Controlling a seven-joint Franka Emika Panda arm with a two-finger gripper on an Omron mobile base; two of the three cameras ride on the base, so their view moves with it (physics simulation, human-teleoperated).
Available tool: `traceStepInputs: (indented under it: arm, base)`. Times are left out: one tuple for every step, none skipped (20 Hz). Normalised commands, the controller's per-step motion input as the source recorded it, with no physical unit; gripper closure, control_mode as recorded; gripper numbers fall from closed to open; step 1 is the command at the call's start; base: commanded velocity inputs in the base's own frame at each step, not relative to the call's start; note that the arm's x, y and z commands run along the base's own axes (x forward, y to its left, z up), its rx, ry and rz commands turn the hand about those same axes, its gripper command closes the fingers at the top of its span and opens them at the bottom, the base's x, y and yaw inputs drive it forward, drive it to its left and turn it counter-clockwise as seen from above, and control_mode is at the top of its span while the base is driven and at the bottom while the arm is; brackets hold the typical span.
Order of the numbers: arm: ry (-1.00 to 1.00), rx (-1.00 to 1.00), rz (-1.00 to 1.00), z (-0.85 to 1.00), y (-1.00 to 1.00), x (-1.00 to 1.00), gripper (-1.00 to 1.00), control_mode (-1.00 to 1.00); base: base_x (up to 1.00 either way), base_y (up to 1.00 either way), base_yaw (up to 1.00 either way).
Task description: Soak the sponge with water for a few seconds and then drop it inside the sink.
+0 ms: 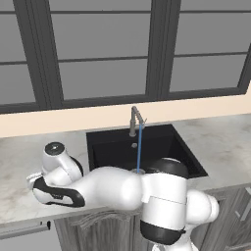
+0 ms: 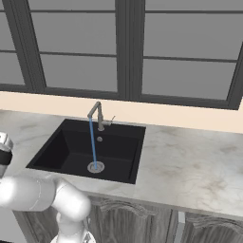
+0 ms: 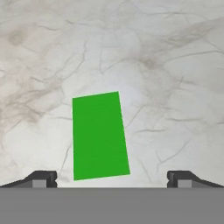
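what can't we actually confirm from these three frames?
- Sponge underside: hand view looks straight down, so just its green top shows.
- Sponge height relative to the end effector: hand view, looking straight down; contact cannot be told.
- Sink front part and drain: left base view, hidden by the arm.
- Where the water lands: left base view, behind the arm.

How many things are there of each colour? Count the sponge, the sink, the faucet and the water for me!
Green: 1, the sponge
Black: 1, the sink
Grey: 1, the faucet
Light blue: 1, the water
Total: 4
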Motion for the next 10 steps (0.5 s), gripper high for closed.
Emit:
traceStepInputs:
  arm:
    - [0.0,0.0,0.0,-0.34,0.0,0.0,-1.0,-1.0]
    - [0.0,0.0,0.0,-0.38,0.0,0.0,-1.0,-1.0]
    - [0.0,0.0,0.0,-0.36,0.0,0.0,-1.0,-1.0]
    - [0.0,0.0,0.0,-0.38,0.0,0.0,-1.0,-1.0]
    - [0.0,0.0,0.0,-0.39,0.01,0.0,-1.0,-1.0]
    - [0.0,0.0,0.0,-0.34,0.0,0.01,-1.0,-1.0]
    - [0.0,0.0,0.0,-0.31,0.01,0.05,-1.0,-1.0]
    - [0.0,0.0,0.0,-0.24,0.01,0.13,-1.0,-1.0]
    - [0.0,0.0,0.0,-0.16,0.02,0.17,-1.0,-1.0]
    - [0.0,0.0,0.0,-0.06,0.04,0.25,-1.0,-1.0]
  base:
    - [0.0,0.0,0.0]
    - [0.0,0.0,0.0]
    - [0.0,0.0,0.0]
    - [0.0,0.0,0.0]
    - [0.0,0.0,0.0]
    - [0.0,0.0,0.0]
    - [0.0,0.0,0.0]
    - [0.0,0.0,0.0]
    - [0.0,0.0,0.0]
    - [0.0,0.0,0.0]
